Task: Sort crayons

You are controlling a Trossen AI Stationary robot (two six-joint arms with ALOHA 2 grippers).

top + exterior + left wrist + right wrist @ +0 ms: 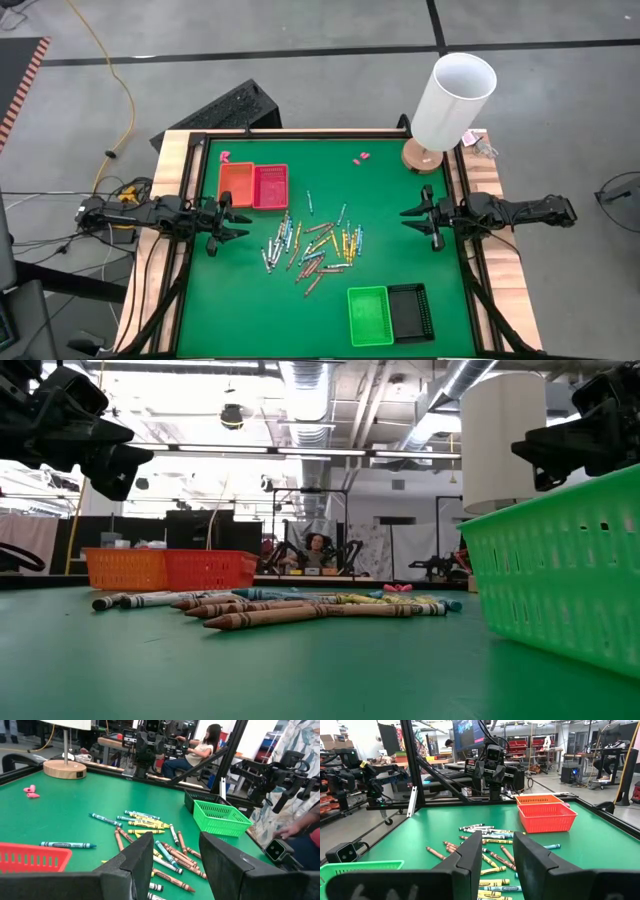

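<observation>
**Surfaces and materials on the sorting table**

The table (200,300) top is covered in a smooth green mat with a matt, felt-like look, framed by pale bare wood slats (165,170) with visible grain and dark metal rails. The crayons (312,248) wear paper wrappers with a dull finish. The four baskets look like moulded plastic with perforated mesh walls: orange basket (236,185), red basket (271,186), green basket (368,315) and black basket (411,311); the green one shows a slight sheen in the low view. The lamp (455,100) has a smooth white shade and a round, turned wooden base. The left gripper (238,218) and right gripper (412,213) have matt black fingers that look like hard plastic.
</observation>
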